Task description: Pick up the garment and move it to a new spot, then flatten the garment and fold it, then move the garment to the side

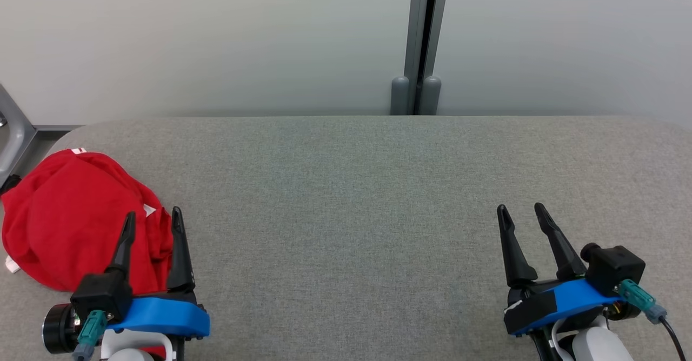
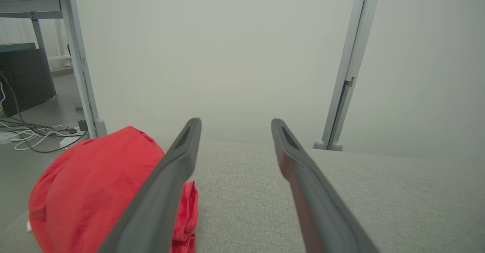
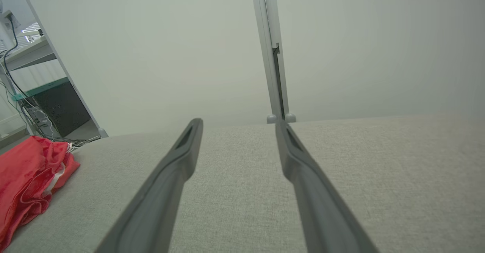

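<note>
A crumpled red garment [image 1: 65,215] lies in a heap at the left end of the grey fabric table [image 1: 346,199]. My left gripper [image 1: 153,221] hovers open over the heap's near right edge, holding nothing. In the left wrist view the red garment [image 2: 91,192] bulges to the left of the left gripper [image 2: 235,125], partly behind one finger. At the lower right, far from the cloth, my right gripper [image 1: 521,214] stands open above bare table. The right wrist view shows the right gripper [image 3: 238,126] open, with the garment [image 3: 26,173] at the far left.
A pale partition wall with a grey vertical post [image 1: 421,42] rises right behind the table's far edge. Past the table's left end are a metal desk frame [image 2: 79,67], a dark box [image 2: 22,78] and loose cables [image 2: 34,135] on the floor.
</note>
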